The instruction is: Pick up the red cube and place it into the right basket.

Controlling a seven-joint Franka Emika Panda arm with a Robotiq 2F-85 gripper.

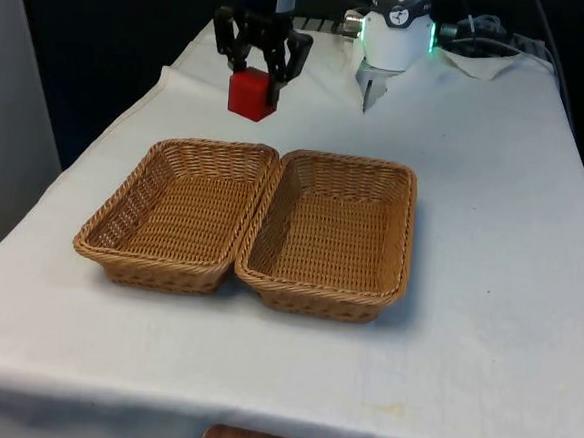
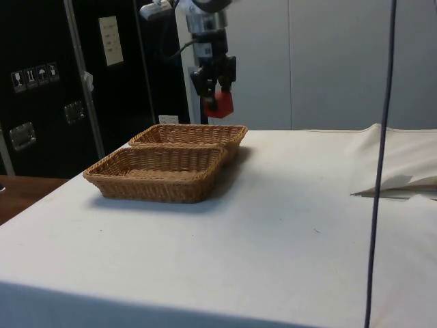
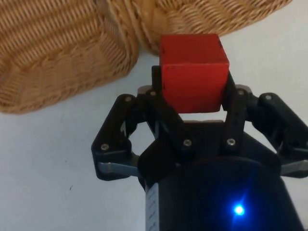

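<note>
Side view shows the hand point(image 2: 217, 92) pinching the red cube point(image 2: 220, 104) above the table point(image 2: 287, 225).

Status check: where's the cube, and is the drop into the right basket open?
Gripper shut on red cube, lifted off the cloth, behind the baskets. Right basket nothing inside. Nothing in the way.

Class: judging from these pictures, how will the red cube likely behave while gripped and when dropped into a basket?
The red cube looks rigid with flat faces, so the gripper probably holds it squarely without slipping. Released into the basket, it should land flat rather than roll. It looks fairly light, held aloft by two faces.
</note>
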